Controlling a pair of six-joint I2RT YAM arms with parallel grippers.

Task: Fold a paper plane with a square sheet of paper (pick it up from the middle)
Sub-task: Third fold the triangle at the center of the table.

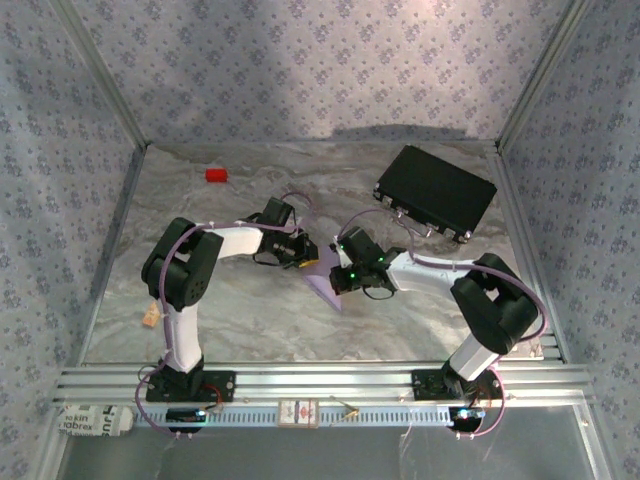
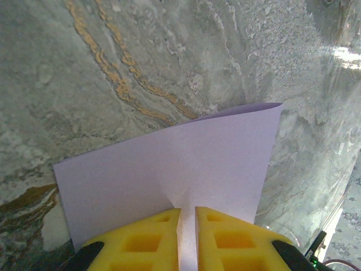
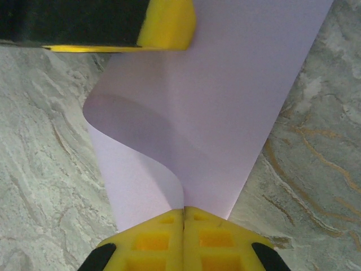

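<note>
**Yellow fingers point(image 2: 141, 243) clamp sheet of paper point(image 2: 186, 164) from one side**

Left gripper point(image 2: 188, 217): jaws nearly closed, with the lilac sheet lying under the fingertips. Right gripper point(image 3: 184, 214): jaws fully closed on an edge, where the sheet curls over into a loose fold. Sheet spans between the two grippers at the middle of the marbled tabletop point(image 1: 250, 320). Red block point(image 1: 216, 175) and black case point(image 1: 436, 192) lie well apart, at the rear.

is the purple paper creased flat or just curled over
Curled, not creased: the paper bends in a rounded loop, pinched by the right gripper.
</note>
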